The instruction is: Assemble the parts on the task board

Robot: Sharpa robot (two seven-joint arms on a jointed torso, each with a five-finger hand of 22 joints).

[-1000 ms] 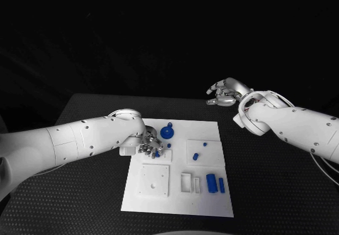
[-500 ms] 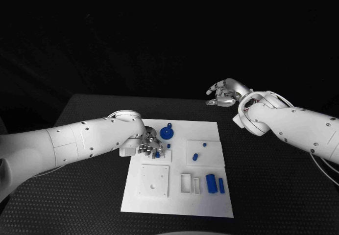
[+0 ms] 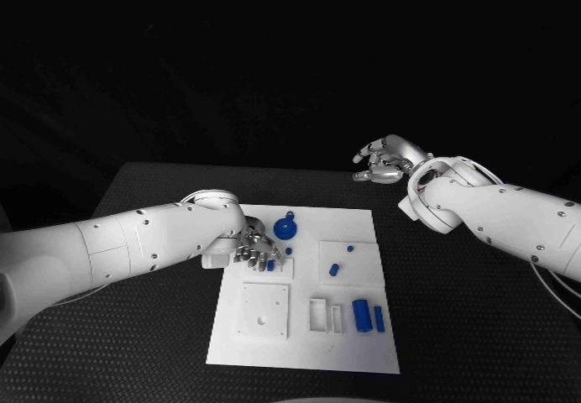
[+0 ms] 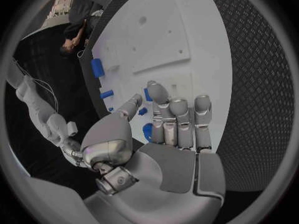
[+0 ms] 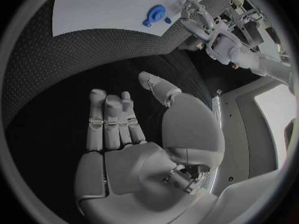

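Black table, head view — white task board at frame centre with blue parts: a round piece at its upper edge, two cylinders lower right. Left robot hand hovers over the board's upper left; whether it grips a part, cannot tell. Right robot hand hangs upper right, off the board.

Left wrist view — fingers lie straight over the board, small blue pieces beside them.

Right wrist view — right robot hand released, fingers apart above the table.

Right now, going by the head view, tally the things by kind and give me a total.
Blue parts: 7 that can be told apart
White task board: 1
Hands: 2, the left hand and the right hand
Total: 10
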